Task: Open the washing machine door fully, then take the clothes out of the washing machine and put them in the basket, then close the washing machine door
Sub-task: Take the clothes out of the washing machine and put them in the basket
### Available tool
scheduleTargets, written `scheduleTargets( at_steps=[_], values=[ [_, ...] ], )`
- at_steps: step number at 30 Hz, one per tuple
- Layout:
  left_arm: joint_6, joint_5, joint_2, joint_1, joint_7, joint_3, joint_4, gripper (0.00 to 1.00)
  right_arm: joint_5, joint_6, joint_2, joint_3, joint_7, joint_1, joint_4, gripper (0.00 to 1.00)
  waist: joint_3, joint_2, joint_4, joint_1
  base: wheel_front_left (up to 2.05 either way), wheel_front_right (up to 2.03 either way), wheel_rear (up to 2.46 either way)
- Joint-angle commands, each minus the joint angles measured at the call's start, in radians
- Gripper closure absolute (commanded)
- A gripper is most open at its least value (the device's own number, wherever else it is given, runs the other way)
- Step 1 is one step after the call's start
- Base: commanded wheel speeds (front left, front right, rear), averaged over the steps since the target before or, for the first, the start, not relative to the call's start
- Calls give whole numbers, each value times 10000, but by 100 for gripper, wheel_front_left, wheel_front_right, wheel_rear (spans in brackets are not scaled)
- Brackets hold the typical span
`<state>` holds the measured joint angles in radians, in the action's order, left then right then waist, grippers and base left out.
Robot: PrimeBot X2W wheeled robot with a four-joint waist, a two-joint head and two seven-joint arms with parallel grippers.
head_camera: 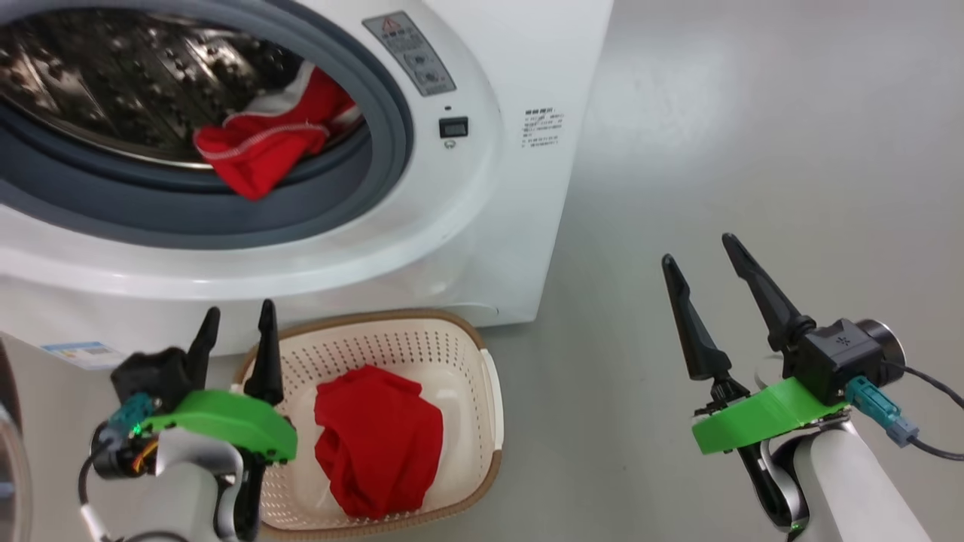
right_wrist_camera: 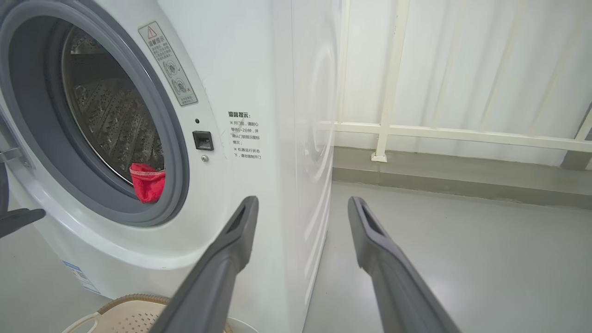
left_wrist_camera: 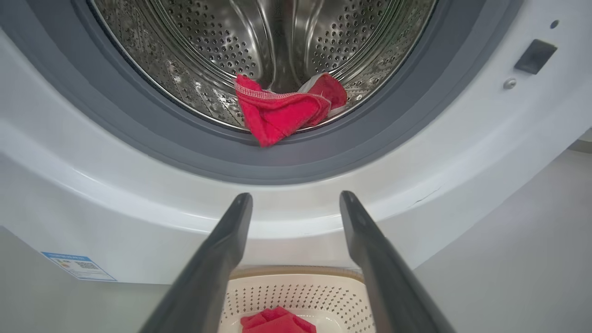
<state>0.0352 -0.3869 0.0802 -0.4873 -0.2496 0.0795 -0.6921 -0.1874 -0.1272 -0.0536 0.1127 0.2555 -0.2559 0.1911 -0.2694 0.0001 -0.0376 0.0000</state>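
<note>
Before the washing machine (head_camera: 474, 218): basket (head_camera: 376, 345) on the floor, mouth up, red garment (head_camera: 376, 444) inside
Drum: red cloth (head_camera: 263, 147) draped outward over grey seal (head_camera: 393, 128)
Left fingers (head_camera: 265, 354): spread, empty
Right fingers (head_camera: 693, 324): spread, empty

Bright, even indoor light; I see only faint, soft shadows. Glints speckle the perforated steel drum (left_wrist_camera: 277, 37). A pale sheen lies on the smooth grey floor (head_camera: 678, 90), upper middle of the head view. Both wrist views bow the white boxy washing machine (left_wrist_camera: 296, 217) toward the frame edges, and the long dark fingers (left_wrist_camera: 217, 268) blur at the bottom.
</note>
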Motion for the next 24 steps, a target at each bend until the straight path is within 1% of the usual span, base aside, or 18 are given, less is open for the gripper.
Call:
scheduleTargets(
  at_steps=[1,2,9,10,16,24],
  values=[
    [-61,194,236,433,-121,-478,644,0,-7,-35,34,88,63,179,-148,0,640,-1,133,0,0,0,0],
    [-77,329,211,764,-121,-630,1084,0,-27,-35,34,0,63,289,-75,0,855,-1,135,0,0,0,0],
    [2,592,107,1872,-121,-1059,2412,0,-27,-35,34,-222,63,783,-47,0,1564,-1,136,0,0,0,0],
    [2,592,107,1872,-121,-1059,2412,0,-27,-35,34,-222,63,783,-47,0,1564,-1,136,0,0,0,0],
    [-111,1053,132,2960,-122,-1205,3548,0,16,-35,34,-410,63,1298,-119,0,2219,-1,70,0,0,0,0],
    [33,1308,133,4120,-122,-1116,4559,0,216,-35,34,-695,63,1850,-138,0,2878,-1,28,0,0,0,0]
  ],
)
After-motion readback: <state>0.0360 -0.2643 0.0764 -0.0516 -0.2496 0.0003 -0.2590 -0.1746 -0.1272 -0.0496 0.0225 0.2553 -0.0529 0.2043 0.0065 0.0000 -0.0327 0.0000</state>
